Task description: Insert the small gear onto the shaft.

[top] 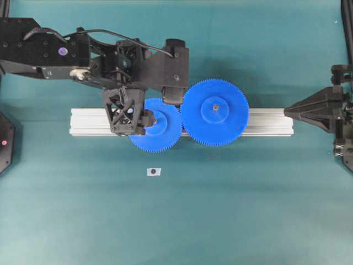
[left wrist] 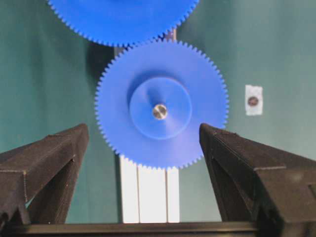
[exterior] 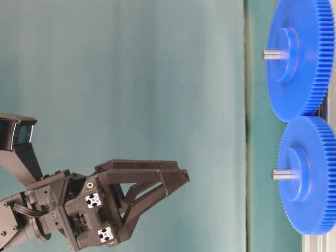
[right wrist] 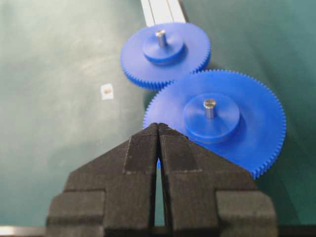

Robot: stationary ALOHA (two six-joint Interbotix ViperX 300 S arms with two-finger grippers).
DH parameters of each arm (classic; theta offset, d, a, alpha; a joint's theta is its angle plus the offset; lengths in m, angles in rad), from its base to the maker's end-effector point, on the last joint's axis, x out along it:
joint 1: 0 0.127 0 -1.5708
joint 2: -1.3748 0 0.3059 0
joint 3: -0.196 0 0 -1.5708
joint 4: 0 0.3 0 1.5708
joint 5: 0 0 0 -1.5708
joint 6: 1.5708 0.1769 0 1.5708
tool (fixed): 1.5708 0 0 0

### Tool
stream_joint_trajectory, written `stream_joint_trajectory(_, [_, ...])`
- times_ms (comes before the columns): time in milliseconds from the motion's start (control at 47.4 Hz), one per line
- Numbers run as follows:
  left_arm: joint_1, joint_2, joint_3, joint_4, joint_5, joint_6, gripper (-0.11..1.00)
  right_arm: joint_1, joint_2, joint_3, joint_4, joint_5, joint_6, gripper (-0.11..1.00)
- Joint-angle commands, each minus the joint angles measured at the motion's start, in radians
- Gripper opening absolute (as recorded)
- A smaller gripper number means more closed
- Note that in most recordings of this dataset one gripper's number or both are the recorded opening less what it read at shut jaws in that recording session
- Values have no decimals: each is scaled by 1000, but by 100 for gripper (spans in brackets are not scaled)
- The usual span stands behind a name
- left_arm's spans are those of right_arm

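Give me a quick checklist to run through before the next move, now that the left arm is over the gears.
1. Small blue plastic toothed gear has the silver pin through its hub: ok.
2. Its teeth meet the wider blue gear: ok.
3. Left end effector open, holding nothing: ok.
4. Right end effector shut, back from both gears: ok.
5. Small gear pressed fully down onto the grooved aluminium rail: cannot tell.

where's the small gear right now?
Overhead view: the small gear sits on the aluminium rail, left of centre, meshed with the wider gear, a pin through its hub, under the open left gripper.
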Motion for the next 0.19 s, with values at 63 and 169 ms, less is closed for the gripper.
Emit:
stream_joint_trajectory(63, [-3,-15,-17,2,-6,0,92,-3,5,-11,0,-9,9,4])
stream_joint_trajectory(169, [-3,-15,-17,2,-6,-2,92,-3,6,-11,-2,-9,9,4])
